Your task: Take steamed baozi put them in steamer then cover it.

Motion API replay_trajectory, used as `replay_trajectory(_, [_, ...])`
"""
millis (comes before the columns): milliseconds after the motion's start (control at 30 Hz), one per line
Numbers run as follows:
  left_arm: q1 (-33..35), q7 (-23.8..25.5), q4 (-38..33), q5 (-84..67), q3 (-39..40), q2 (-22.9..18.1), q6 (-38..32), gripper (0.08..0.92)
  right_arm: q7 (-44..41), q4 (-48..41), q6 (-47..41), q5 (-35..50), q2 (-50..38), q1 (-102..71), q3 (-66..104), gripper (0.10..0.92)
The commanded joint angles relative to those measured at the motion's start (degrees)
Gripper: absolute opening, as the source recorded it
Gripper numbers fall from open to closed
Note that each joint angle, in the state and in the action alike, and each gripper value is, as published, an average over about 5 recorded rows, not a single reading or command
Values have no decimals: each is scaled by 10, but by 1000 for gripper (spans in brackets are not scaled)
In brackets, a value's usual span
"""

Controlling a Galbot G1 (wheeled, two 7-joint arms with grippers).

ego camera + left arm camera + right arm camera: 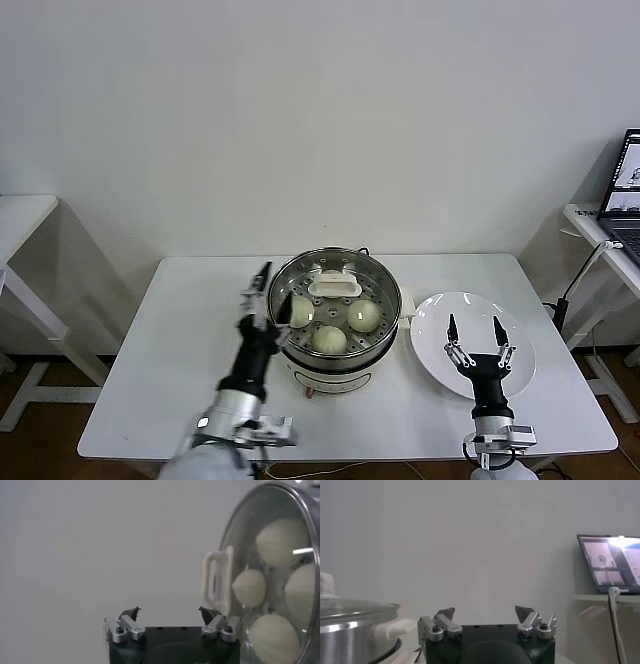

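Note:
The steamer (338, 362) stands mid-table with the clear glass cover (375, 290) resting on it, white handle (335, 287) on top. Several cream baozi (363, 316) show through the glass, also as baozi (282, 542) in the left wrist view behind the cover's handle (217, 582). My left gripper (274, 292) is open just left of the steamer's rim, its jaws apart with nothing between them, off to the side of the handle; it shows again as the left gripper (169, 612). My right gripper (475, 332) hovers open above the white plate (430, 312), holding nothing.
The white table (180, 330) carries only the steamer and the plate. In the right wrist view the right gripper (485, 612) sits beside the steamer wall (350, 637). A laptop (612, 562) stands on a side desk at the right, and another side table (20, 215) stands at the left.

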Motion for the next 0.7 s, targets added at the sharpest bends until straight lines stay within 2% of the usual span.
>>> replay_trajectory(33, [132,-81,-9,-492,-358,-58,-245,823,-3,83,-58,-1,-6,-21,2,823])
replay_trajectory(167, [133,-64,60,-525,-378,-88,-307,823,-5,109,-70,3,-7,-26,2,823])
replay_trajectory(267, [141,-54,81,-527,-371,-98,-332,823,-4,120,-85,0,-8,-28,2,823])
replay_trajectory(700, [166,-47,81,-519,-350,-99,-331,823,-2,145,-112,4,-13,-27,9,823])
